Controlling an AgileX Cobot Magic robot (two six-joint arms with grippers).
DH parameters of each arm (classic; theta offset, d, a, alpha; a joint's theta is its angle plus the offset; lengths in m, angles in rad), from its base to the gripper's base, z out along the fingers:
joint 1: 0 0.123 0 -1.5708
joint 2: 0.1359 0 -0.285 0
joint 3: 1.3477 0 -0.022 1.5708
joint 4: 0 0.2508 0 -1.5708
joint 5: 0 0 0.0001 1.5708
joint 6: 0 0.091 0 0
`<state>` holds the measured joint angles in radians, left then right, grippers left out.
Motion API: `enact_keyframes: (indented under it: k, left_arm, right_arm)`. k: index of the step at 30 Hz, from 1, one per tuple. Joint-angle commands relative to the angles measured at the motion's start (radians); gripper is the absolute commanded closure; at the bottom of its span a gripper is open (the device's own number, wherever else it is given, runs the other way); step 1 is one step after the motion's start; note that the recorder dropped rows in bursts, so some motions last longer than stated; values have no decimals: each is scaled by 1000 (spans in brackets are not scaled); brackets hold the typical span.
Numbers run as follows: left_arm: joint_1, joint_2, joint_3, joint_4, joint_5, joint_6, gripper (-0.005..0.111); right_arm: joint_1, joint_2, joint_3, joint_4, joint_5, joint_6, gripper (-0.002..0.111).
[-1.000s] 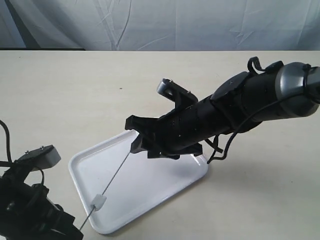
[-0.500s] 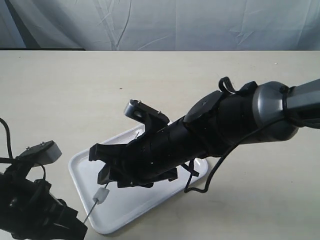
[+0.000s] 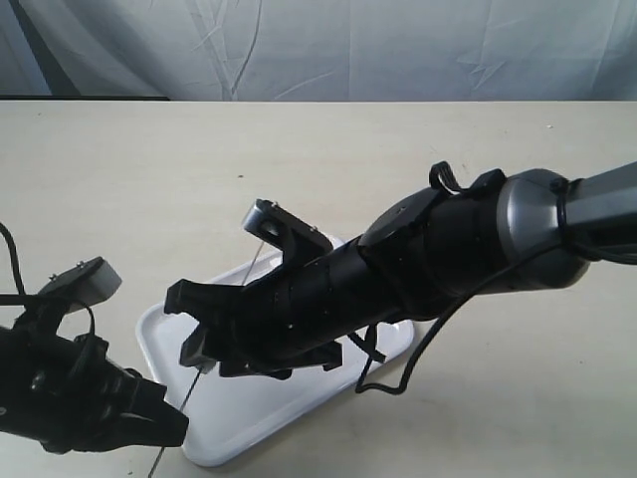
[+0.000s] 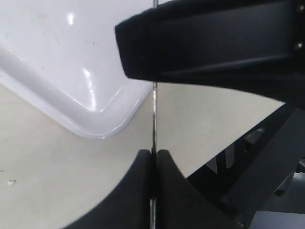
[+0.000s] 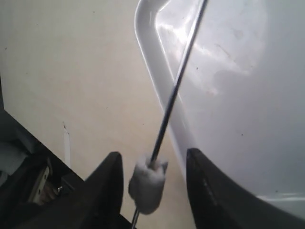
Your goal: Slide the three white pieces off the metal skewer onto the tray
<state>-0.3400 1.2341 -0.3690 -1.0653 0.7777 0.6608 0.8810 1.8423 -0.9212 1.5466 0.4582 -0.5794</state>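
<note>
Where left gripper (image 4: 152, 155) clamps shut: thin grey metal skewer (image 4: 154, 114).
Right gripper (image 5: 152, 160): parted, straddling small white rounded piece (image 5: 147, 183).
Below: glossy white rectangular tray (image 5: 152, 62) rim, beige worktop (image 5: 71, 71).
Obstruction: right arm (image 3: 418, 269) covers tray's middle.

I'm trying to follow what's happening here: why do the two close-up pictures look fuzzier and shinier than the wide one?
Left wrist view: bright glare spots on the glossy tray; the left end effector, pinching the skewer, is too close and soft. Right wrist view: white piece slightly blurred, pale sheen on tray. Exterior view: even lighting, fairly sharp.
</note>
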Motion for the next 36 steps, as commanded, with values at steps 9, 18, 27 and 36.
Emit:
enact_keyframes:
  k: [9, 18, 27, 36]
  left_arm:
    - [-1, 0, 1, -35, -37, 0, 107]
    - [-1, 0, 1, -33, -39, -11, 107]
    - [-1, 0, 1, -41, -38, -31, 107]
    - [-1, 0, 7, -49, -13, -83, 107]
  right_arm:
    - [27, 0, -3, 7, -35, -3, 66]
    - [27, 0, -3, 7, -37, -5, 75]
    - [27, 0, -3, 7, -52, -15, 87]
    - [27, 0, -3, 14, -121, -15, 87]
